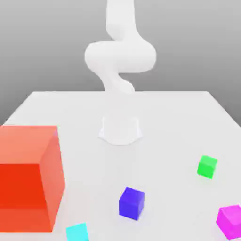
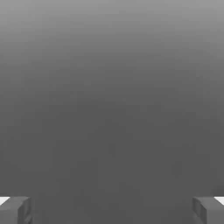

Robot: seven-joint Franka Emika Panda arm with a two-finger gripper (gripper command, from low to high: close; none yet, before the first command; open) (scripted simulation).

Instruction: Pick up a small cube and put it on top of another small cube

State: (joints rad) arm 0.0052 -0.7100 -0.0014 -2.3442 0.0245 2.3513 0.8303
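Observation:
The small deep blue-violet cube point(image 1: 131, 203) rests on the white table point(image 1: 160, 113) near its front, in the middle of the exterior view. To the exterior view's right and a bit farther back lies the small bright green cube point(image 1: 206, 166), well apart from it. My white arm point(image 1: 120, 56) rises from its base point(image 1: 120, 129) at the table's centre and bends upward, far above both cubes. In the hand view my gripper point(image 2: 112, 211) is open, its two grey fingertips point(image 2: 15, 211) wide apart with nothing between them against a plain grey background.
A big red block point(image 1: 29, 176) stands at the exterior view's left, near the front. A cyan cube point(image 1: 77, 232) lies at the front edge beside it. A magenta cube point(image 1: 230, 221) sits at the front right corner.

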